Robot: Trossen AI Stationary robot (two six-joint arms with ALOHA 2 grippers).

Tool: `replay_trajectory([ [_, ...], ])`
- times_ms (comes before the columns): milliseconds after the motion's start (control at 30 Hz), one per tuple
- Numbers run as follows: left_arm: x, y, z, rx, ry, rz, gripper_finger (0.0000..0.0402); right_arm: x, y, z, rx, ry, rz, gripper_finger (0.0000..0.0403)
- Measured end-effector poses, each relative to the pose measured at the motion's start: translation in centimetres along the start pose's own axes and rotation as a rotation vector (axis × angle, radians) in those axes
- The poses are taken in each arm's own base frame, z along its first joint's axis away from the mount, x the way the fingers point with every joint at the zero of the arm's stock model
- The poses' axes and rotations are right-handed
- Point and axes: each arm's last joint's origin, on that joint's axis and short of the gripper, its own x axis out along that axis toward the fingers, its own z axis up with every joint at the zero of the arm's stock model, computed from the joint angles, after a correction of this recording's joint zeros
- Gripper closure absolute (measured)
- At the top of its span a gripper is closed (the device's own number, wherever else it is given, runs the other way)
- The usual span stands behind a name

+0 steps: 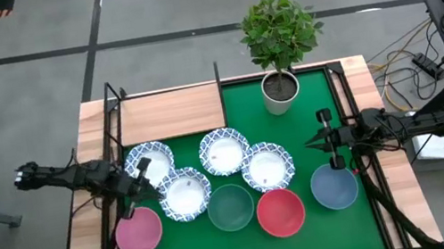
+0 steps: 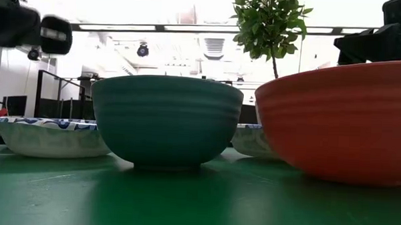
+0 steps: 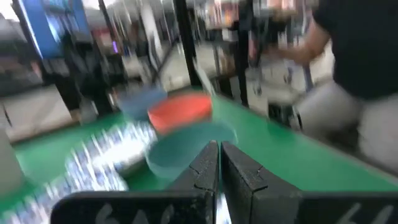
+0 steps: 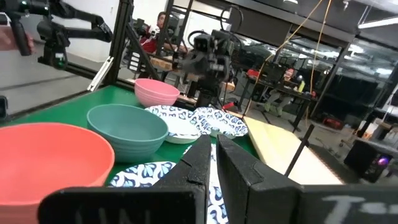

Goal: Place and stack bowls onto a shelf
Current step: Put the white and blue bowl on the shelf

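Observation:
Four white bowls with blue patterned rims [image 1: 225, 153] sit on the green mat in the middle. In front of them stand the pink bowl [image 1: 139, 232], green bowl [image 1: 231, 208], red bowl [image 1: 280, 211] and grey-blue bowl [image 1: 335, 187]. The wooden shelf board [image 1: 170, 113] lies at the far left with nothing on it. My left gripper [image 1: 153, 187] is shut and empty, above the two left patterned bowls. My right gripper [image 1: 312, 141] is shut and empty, above the mat to the right of the patterned bowls and beyond the grey-blue bowl.
A potted plant [image 1: 280, 88] stands at the far side, right of the shelf. Black uprights [image 1: 114, 97] rise at the shelf's edges. A person in a dark top [image 3: 360, 62] stands beyond the table in the left wrist view.

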Motion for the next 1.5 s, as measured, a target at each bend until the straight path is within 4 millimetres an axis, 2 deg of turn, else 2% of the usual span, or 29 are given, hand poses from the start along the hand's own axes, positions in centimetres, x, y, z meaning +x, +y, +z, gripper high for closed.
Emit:
replay_trajectory([
  [167,-0.4,0.5,2.8,0.015,-0.284,0.049,0.0402,0.0,-0.1,0.2,0.286,-0.02,-0.004,0.0385],
  [333,-1.6,0.7,5.3,-0.063,-0.567,0.057,0.0402,-0.1,-0.7,1.7,0.528,-0.185,-0.079,0.0385],
  [467,-2.2,0.7,6.2,-0.085,-0.675,0.051,0.0402,0.2,-1.1,2.7,0.586,-0.294,-0.085,0.0385],
  [633,-2.2,0.8,6.3,-0.076,-0.675,0.053,0.0402,1.3,-1.6,3.9,0.59,-0.319,-0.096,0.0385],
  [767,-2.2,0.8,6.3,-0.075,-0.676,0.054,0.0402,3.9,-2.5,5.0,0.573,-0.201,-0.139,0.0385],
  [1067,-2.2,0.8,6.3,-0.074,-0.676,0.053,0.0402,10.2,-4.8,9.4,0.461,0.046,-0.154,0.0385],
  [1167,-2.2,0.8,6.3,-0.074,-0.675,0.054,0.0402,12.4,-5.3,9.7,0.445,0.183,-0.164,0.0385],
  [1233,-2.2,0.8,6.3,-0.085,-0.675,0.05,0.0402,13.9,-5.8,10.8,0.43,0.219,-0.161,0.0385],
  [1300,-2.2,0.8,6.3,-0.141,-0.675,0.03,0.0402,15.3,-6.2,11.2,0.403,0.283,-0.152,0.0385],
  [1500,-2.2,0.7,6.3,-0.414,-0.675,-0.067,0.0402,20.0,-6.7,10.6,0.349,0.523,-0.111,0.0385],
])
